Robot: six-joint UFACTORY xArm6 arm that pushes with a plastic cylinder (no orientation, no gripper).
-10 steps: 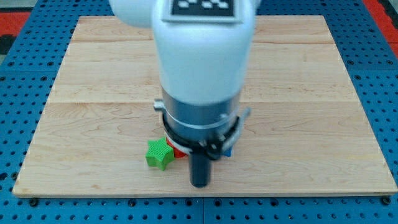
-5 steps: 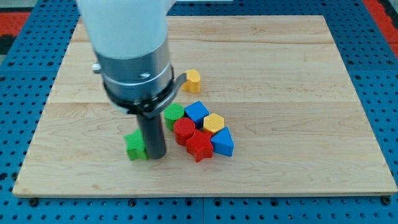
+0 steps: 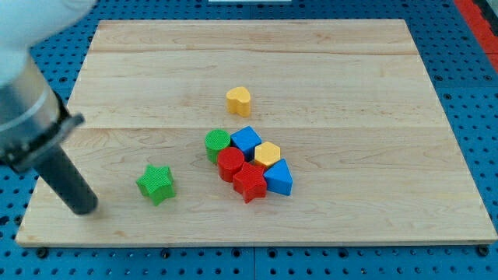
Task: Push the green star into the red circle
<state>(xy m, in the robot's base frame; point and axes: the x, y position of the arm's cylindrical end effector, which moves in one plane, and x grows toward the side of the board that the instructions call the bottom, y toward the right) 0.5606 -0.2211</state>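
The green star (image 3: 156,183) lies on the wooden board (image 3: 350,93) at the lower left. The red circle (image 3: 230,164) sits in a cluster of blocks at the board's lower middle, some way to the star's right, with bare board between them. My tip (image 3: 83,208) rests on the board to the left of the green star and slightly lower, apart from it. The arm's pale body (image 3: 23,85) fills the view's upper left corner.
Around the red circle are a green circle (image 3: 217,144), a blue block (image 3: 246,141), a yellow hexagon (image 3: 267,154), a red star (image 3: 250,182) and a blue triangular block (image 3: 279,177). A yellow block (image 3: 239,100) stands alone above the cluster.
The arm has swung from the board's middle to the far left. The green star has slid left, away from the cluster. My tip has moved from the star's right to its left.
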